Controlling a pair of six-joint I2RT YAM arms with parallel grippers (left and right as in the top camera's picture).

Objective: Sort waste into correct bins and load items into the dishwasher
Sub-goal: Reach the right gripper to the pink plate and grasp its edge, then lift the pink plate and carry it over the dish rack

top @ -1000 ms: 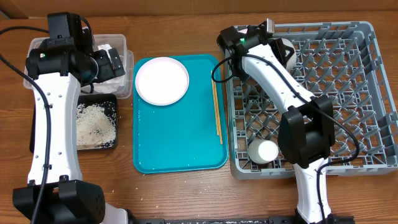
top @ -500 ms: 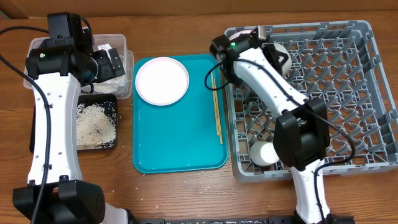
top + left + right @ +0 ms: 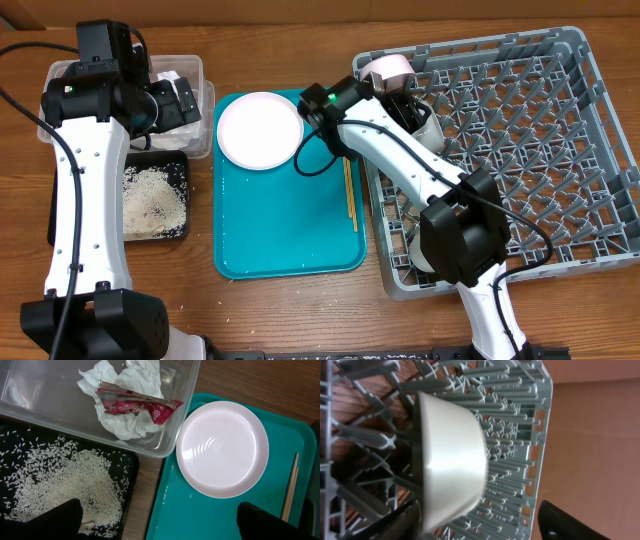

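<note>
A white bowl [image 3: 450, 455] stands on its edge among the pegs of the grey dishwasher rack [image 3: 540, 150]. My right gripper [image 3: 480, 525] is open at it, one finger beside the bowl's rim, the other well apart. Overhead, that gripper [image 3: 405, 100] sits at the rack's far left corner, between a pale bowl [image 3: 392, 70] and a white bowl [image 3: 428, 128]. The plate [image 3: 260, 130] and chopsticks [image 3: 349, 195] lie on the teal tray [image 3: 290, 240]. My left gripper [image 3: 160, 525] hangs open and empty. The clear tub [image 3: 170, 445] holds napkin [image 3: 125, 425] and wrapper [image 3: 135, 405]. Rice [image 3: 65, 480] fills the black tray [image 3: 180, 232].
The rack sits askew, its near left corner close to the teal tray's right edge. My right arm stretches across the rack's left side from the table front. A few rice grains dot the teal tray. Bare wood shows around the trays.
My right gripper has gone from shut to open beside the bowl. Its wrist swung left over the teal tray's edge, and the rack turned and slid. The left arm has not moved.
</note>
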